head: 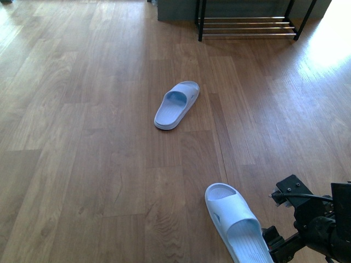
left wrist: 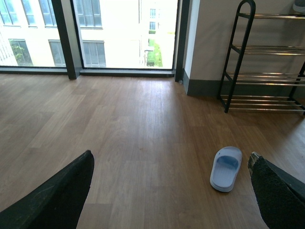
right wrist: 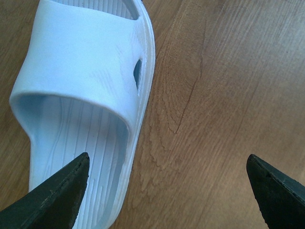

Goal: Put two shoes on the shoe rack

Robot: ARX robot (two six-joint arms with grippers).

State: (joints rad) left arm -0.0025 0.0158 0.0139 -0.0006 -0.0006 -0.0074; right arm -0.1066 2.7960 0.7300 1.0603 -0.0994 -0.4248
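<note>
The right gripper (right wrist: 167,191) hangs wide open over the near pale blue slide (right wrist: 81,71), ready to grab it, and next it must go down and pinch the slide's side.

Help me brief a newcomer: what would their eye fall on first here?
Two pale blue slides lie apart on the wood floor: the near slide close to the robot on its right, the far slide mid-floor ahead. The right hand hangs open over the near slide. The shoe rack stands by the far wall.
</note>
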